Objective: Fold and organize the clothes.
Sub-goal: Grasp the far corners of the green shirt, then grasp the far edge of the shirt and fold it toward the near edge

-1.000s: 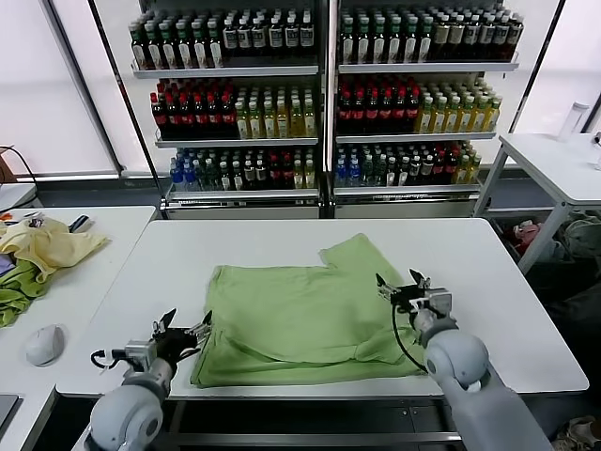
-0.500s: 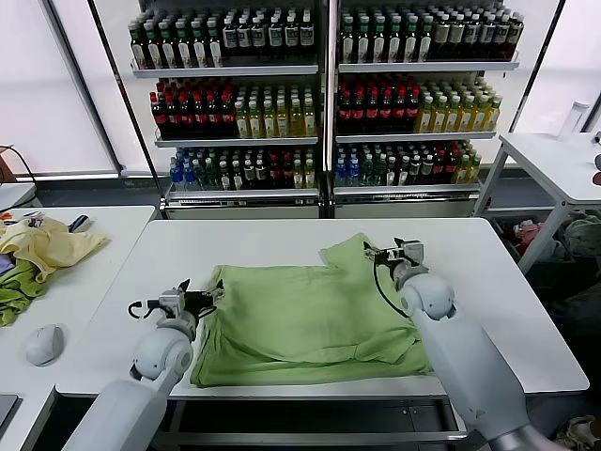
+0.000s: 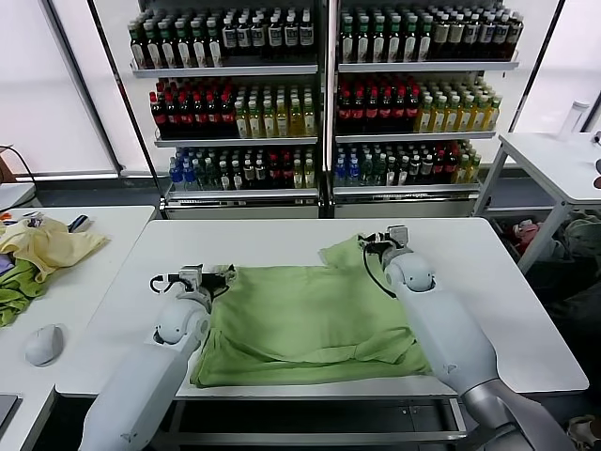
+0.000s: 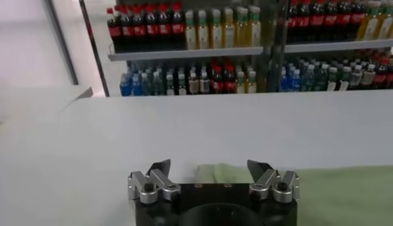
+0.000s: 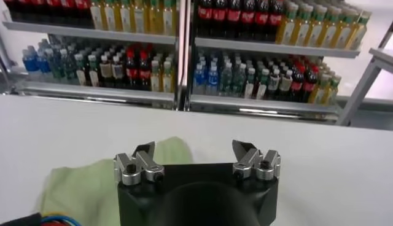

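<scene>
The light green polo shirt (image 3: 300, 315) lies partly folded on the white table (image 3: 488, 282), one sleeve sticking out at the back right. My left gripper (image 3: 222, 276) is open and empty at the shirt's back left corner; the shirt's edge shows in the left wrist view (image 4: 216, 173) just beyond the gripper (image 4: 210, 166). My right gripper (image 3: 374, 241) is open and empty over the sleeve at the back right; the sleeve shows in the right wrist view (image 5: 80, 178) beside the gripper (image 5: 193, 147). The collar and the printed patch are hidden.
A side table at the left holds a pale yellow garment (image 3: 47, 246), a darker green cloth (image 3: 14, 296) and a white mouse (image 3: 43, 344). Shelves of bottles (image 3: 319, 94) stand behind the table. Another white table (image 3: 554, 160) is at the right.
Both arms have reached forward from the table's front edge to the shirt's far side, the left to the back left corner, the right to the sleeve. The shirt has not moved.
</scene>
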Robot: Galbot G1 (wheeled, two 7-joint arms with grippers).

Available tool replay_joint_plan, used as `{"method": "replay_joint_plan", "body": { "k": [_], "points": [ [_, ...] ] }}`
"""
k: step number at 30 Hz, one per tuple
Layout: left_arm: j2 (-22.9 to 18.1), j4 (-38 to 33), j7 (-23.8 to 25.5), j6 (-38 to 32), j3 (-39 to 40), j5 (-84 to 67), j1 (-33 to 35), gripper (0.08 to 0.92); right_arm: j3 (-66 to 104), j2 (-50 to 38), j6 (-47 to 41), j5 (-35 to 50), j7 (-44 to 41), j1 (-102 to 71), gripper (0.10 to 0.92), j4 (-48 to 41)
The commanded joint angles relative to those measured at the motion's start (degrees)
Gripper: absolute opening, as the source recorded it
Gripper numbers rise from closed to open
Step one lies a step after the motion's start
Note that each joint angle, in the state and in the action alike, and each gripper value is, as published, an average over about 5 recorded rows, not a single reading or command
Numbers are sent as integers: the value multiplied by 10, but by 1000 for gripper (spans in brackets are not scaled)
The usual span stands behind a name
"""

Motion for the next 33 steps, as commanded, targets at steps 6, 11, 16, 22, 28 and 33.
{"method": "replay_joint_plan", "body": {
  "k": [6, 11, 16, 22, 28, 33],
  "points": [
    [-10, 44, 10, 18, 13, -11, -30, 820, -9, 19, 3, 3, -5, 24, 780, -64],
    [-8, 35, 19, 25, 14, -15, -24, 724, -8, 16, -5, 14, -8, 23, 651, -65],
    [-5, 33, 26, 25, 14, -18, -19, 577, -10, 13, -7, 17, -12, 18, 505, -60],
    [-4, 24, 32, 12, 13, -27, -12, 403, -10, 12, -5, 23, -18, 15, 332, -52],
    [0, 0, 38, -19, 9, -43, -1, 230, -10, 8, 2, 28, -20, 11, 162, -34],
    [11, -26, 40, -43, -7, -60, 12, 117, -7, -4, 23, 35, -16, -2, 119, 12]
  ]
}}
